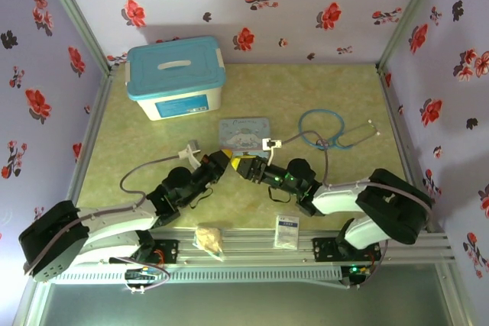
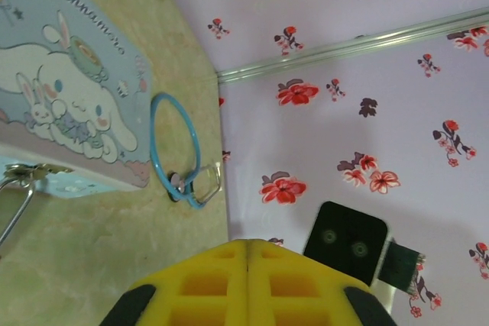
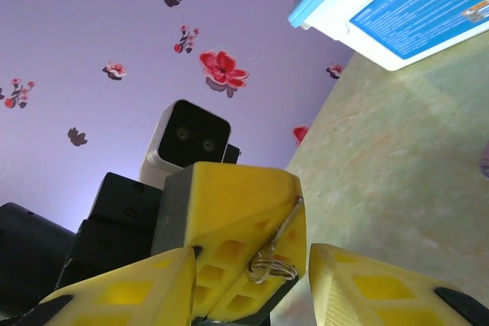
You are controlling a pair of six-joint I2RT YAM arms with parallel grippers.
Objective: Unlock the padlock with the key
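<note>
Looking down from above, we see the 2 arms meet tip to tip near the middle of the counter (image 1: 122,135), just in front of the pale blue cartoon tin (image 1: 244,131). The left tool (image 1: 224,159) has its 2 yellow fingers pressed flat together. The left wrist view shows only a thin seam between them. From the right wrist camera we find the key (image 3: 281,233) pinched at that seam. It is a thin grey sliver lying along the edge of the left tool's tip, with a small wire ring hanging at its lower end.

The right tool (image 3: 252,265) is spread wide, 1 yellow finger on each side of the left tool's tip, and it touches nothing that we can make out.

Against the tin's side wall, near its middle, sits a small metal piece with a thin silvery loop (image 2: 17,181), cut off by the frame edge. We cannot tell for sure whether this is the padlock.

A blue stethoscope (image 1: 328,131) lies to the right of the tin. A white box with a blue lid (image 1: 176,78) stands at the far left of the counter. Near the arm bases we see a white sachet (image 1: 286,229) and a beige lump (image 1: 208,238).
</note>
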